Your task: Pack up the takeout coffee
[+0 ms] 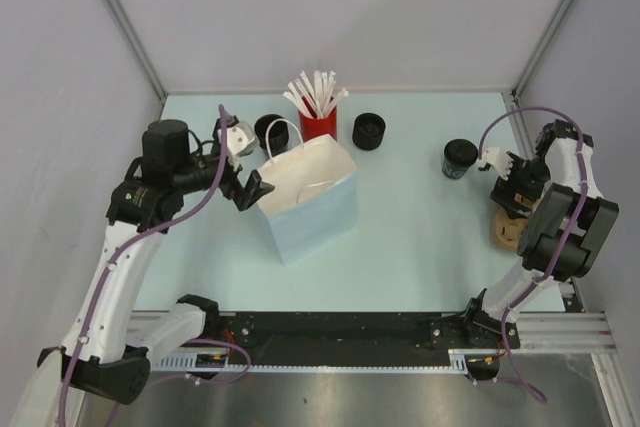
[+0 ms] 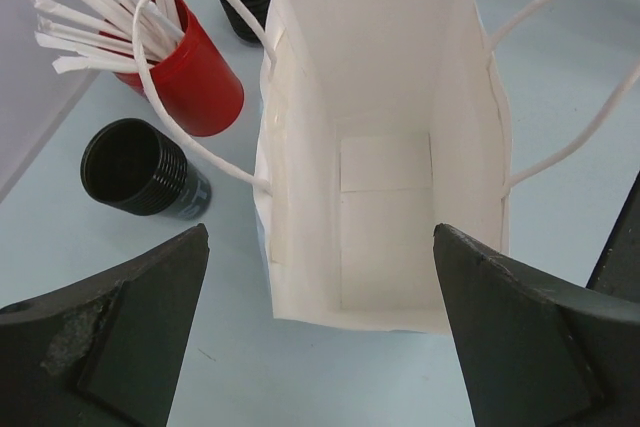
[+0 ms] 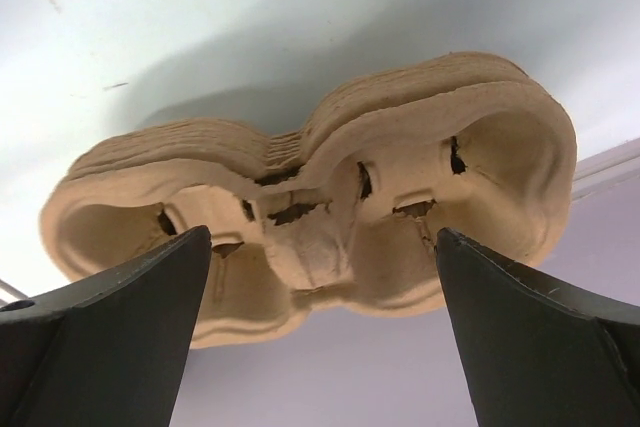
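L hand (image 2: 320, 237) is spread wide, nothing in it, hanging right at the open mouth of the paper bag (image 2: 385, 77), which looks empty & light. Main worry: one nudge from a fingertip, or a snag on the handle (image 2: 222, 165) near my left finger, and the bag tips or slides. R hand (image 3: 322, 237) is also spread and empty, sitting over the tray stack (image 3: 320, 207). The trays are nested, so I think a pinch here could lift several at once. The coffee cup (image 1: 460, 159) stands upright just off that hand's left side, not in the bag or a tray, and I can't see it from the R wrist cam. A blind swing could knock it over & spill. Two more black cups (image 2: 140, 167) and the red cup (image 2: 190, 77) sit beyond the L hand, so a wrong pick is possible too.
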Robot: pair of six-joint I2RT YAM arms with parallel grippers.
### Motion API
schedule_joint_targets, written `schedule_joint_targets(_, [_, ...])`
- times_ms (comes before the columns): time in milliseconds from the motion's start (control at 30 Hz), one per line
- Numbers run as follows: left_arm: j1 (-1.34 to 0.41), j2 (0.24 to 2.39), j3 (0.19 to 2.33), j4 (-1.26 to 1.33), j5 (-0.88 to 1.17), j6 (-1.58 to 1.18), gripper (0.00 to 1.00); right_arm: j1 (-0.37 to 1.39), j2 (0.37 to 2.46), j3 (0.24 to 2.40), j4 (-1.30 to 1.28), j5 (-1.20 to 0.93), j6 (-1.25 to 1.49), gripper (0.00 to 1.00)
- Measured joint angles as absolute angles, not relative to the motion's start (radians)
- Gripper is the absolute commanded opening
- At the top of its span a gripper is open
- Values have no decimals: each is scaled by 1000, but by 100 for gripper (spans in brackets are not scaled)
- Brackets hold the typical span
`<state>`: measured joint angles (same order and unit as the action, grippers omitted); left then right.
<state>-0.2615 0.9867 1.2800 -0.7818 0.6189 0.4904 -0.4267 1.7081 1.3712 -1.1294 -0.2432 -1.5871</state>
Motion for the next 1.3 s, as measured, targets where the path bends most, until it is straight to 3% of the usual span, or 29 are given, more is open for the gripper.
schedule_joint_targets(467, [-217, 966, 1236, -743, 661, 450, 99, -437, 1765, 1371, -1106, -217, -1579, 85])
schedule_joint_targets(600, [-213, 966, 1222, -731, 662, 444, 100, -441, 1764, 1371, -1116, -220, -1579, 74])
schedule_joint_targets(767, [-212, 967, 1216, -726, 663, 444, 99, -442, 1763, 1371, -1128, -235, -1580, 68])
schedule_joint_targets(900, [-212, 967, 1215, -723, 666, 443, 99, -441, 1757, 1371, -1134, -247, -1578, 46])
schedule_joint_targets(1133, [-212, 967, 1209, -719, 670, 442, 99, -442, 1742, 1371, -1142, -252, -1571, 43])
schedule_joint_targets(1300, [-212, 967, 1206, -719, 680, 440, 100, -442, 1737, 1371, -1143, -253, -1567, 31])
